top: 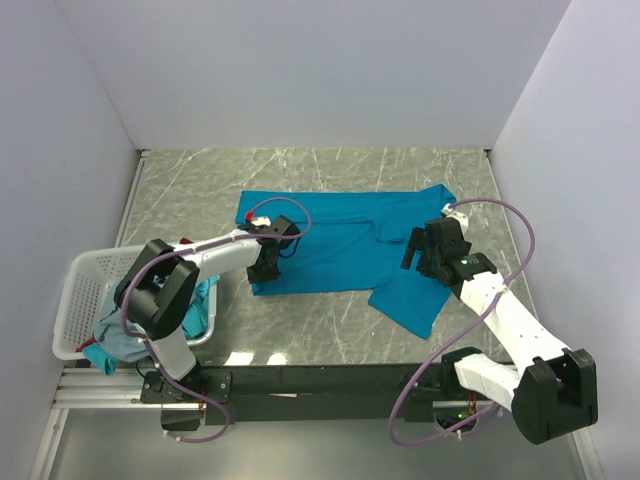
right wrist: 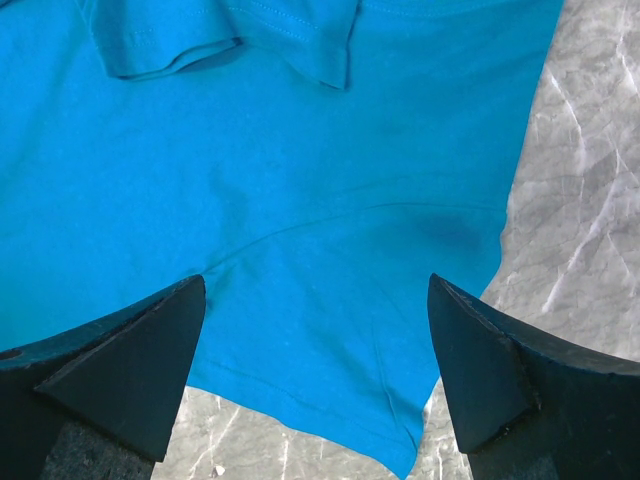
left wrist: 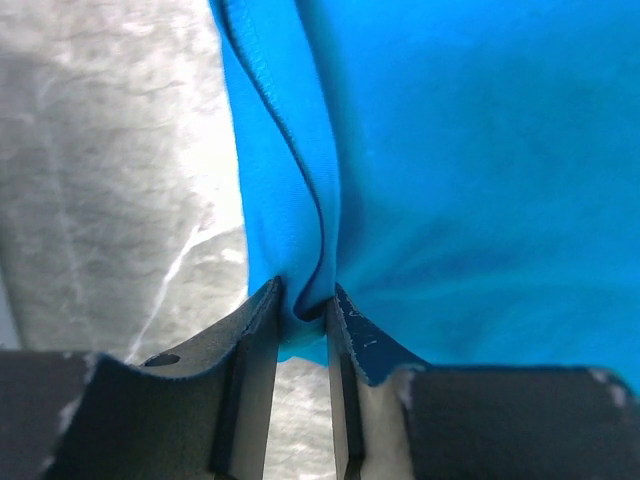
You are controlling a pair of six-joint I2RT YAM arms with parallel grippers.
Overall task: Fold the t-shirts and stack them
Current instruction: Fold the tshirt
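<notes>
A bright teal-blue t-shirt point(top: 340, 245) lies spread on the marble table, one sleeve pointing to the near right. My left gripper point(top: 266, 268) is shut on a fold of the shirt's left edge point(left wrist: 300, 300), pinched between both fingers. My right gripper point(top: 425, 258) is open and hovers over the shirt's right sleeve point(right wrist: 330, 300); its fingers point(right wrist: 130, 370) stand wide apart above the cloth, and nothing is held. More shirts, grey-blue and teal point(top: 120, 340), lie bunched in the basket at the left.
A white plastic lattice basket point(top: 80, 290) stands at the near left edge of the table. White walls close the table on the left, back and right. Bare marble point(top: 320, 330) shows in front of the shirt.
</notes>
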